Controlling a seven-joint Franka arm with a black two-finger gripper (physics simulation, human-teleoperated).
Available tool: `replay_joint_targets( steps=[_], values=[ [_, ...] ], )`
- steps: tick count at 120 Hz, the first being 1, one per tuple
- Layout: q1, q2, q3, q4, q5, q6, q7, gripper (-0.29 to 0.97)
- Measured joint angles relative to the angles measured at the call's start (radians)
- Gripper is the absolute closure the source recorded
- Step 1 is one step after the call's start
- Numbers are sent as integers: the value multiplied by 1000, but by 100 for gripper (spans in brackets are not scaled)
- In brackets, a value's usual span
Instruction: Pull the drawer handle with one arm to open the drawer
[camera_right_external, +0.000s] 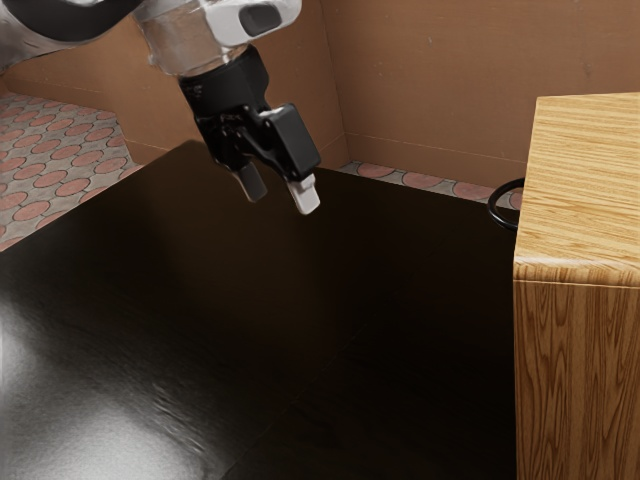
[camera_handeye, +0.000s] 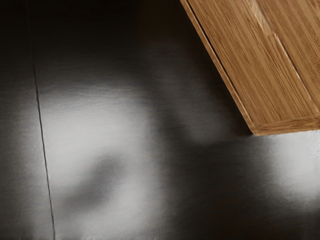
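One black ring handle (camera_right_external: 492, 207) juts from the wood-grain cabinet (camera_right_external: 580, 300); pincer (camera_right_external: 281, 196) spread, empty.

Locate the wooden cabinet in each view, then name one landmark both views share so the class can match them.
Exterior view: the wooden cabinet stands at the exterior view's right edge, with a black ring handle on its side facing the arm.
Wrist view: a corner of the wooden cabinet juts in over the table surface beneath the hand.
Shared landmark: the glossy dark table.
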Motion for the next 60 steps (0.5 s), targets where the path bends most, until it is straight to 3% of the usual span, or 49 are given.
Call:
replay_joint_targets(
  steps=[14, 27, 39, 60],
  values=[
    [71, 14, 4, -41, 7, 19, -82, 0],
    [150, -24, 12, -132, 59, 70, -180, 0],
    [218, 27, 12, -97, 82, 124, -247, 0],
    [67, 80, 9, -46, 93, 169, -329, 0]
  ],
)
